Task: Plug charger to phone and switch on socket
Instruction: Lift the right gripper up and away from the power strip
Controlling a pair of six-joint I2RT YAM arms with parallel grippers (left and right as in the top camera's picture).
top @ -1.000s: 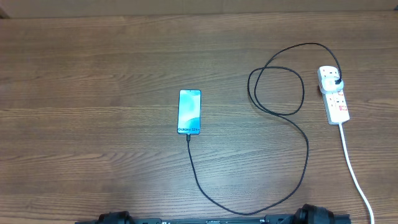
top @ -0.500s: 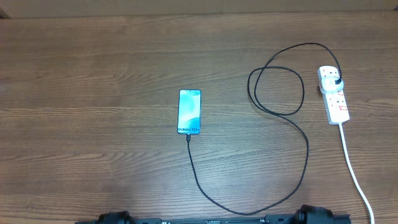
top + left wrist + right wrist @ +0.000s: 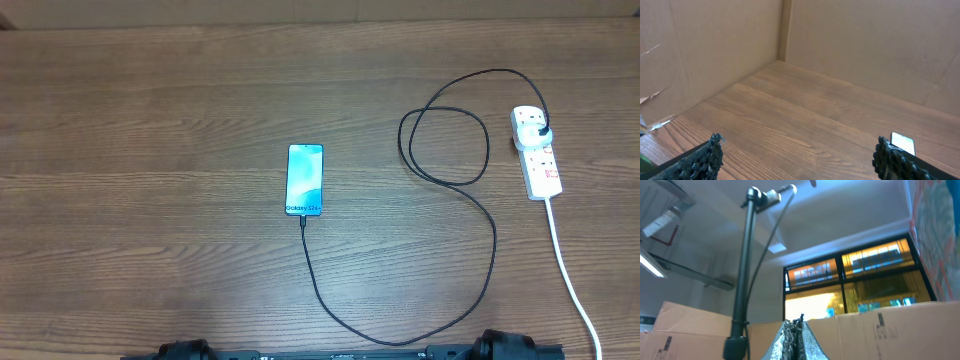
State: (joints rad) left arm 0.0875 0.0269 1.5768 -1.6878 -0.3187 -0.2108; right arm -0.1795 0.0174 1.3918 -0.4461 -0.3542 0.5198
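Nothing on the table has moved since the earlier pictures. The phone [image 3: 305, 181], the charger [image 3: 495, 240] and the socket [image 3: 537, 152] all lie just where they were, and no arm has come out over the table [image 3: 150, 150].

The left gripper [image 3: 800, 156] is wide open. Its two black fingers [image 3: 705, 159] stand far apart at the bottom of its own camera view. They hold nothing and touch nothing. Between them you see only bare wood, with cardboard walls [image 3: 865, 50] behind.

The right gripper [image 3: 795, 339] is closed. Its fingers are pressed together with nothing between them. Its camera looks up at the ceiling, a window [image 3: 850, 287] and a tall black pole [image 3: 742, 280].

The phone lies flat near the middle of the table, with its screen lit light blue. The charger's small tip [image 3: 303, 219] touches the end of the phone that has the little writing, the end nearest the robot. From there the thin black cable runs toward the robot, swings around to the right of the phone, and makes a loop farther off on that side. Its white plug [image 3: 541, 127] sits in the socket. The socket is well apart from the phone, on its right. The socket's white cord [image 3: 570, 270] runs back toward the robot's edge of the table. I cannot tell if the switch is on.
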